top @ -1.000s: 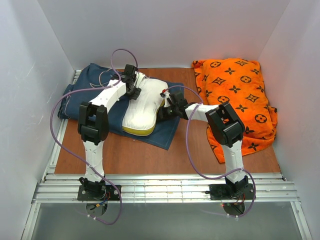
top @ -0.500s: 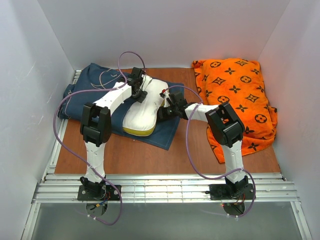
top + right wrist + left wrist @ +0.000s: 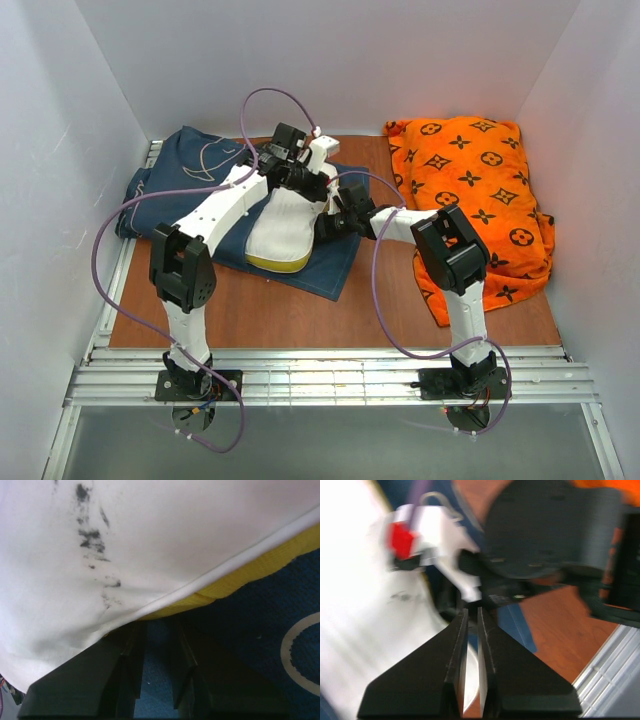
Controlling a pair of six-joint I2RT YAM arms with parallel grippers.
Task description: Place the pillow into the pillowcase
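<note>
The plump white pillow [image 3: 283, 222] lies on top of the flat navy pillowcase [image 3: 185, 175], not inside it, at the back left of the counter [image 3: 330, 320]. Bare brown wood runs along the near edge. A soft orange patterned cushion [image 3: 470, 190] fills the right side. The left jaws, above the pillow's far end, are nearly together with nothing seen between them. The right jaws stand slightly apart at the pillow's right edge, tips hidden under its ribbed yellow band [image 3: 260, 565]; whether they grip cannot be told.

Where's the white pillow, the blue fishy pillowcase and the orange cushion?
pillow [image 3: 283, 228]: top view, on its white middle.
pillowcase [image 3: 178, 172]: top view, on its far left blue part.
orange cushion [image 3: 470, 170]: top view, on its patterned top.
</note>
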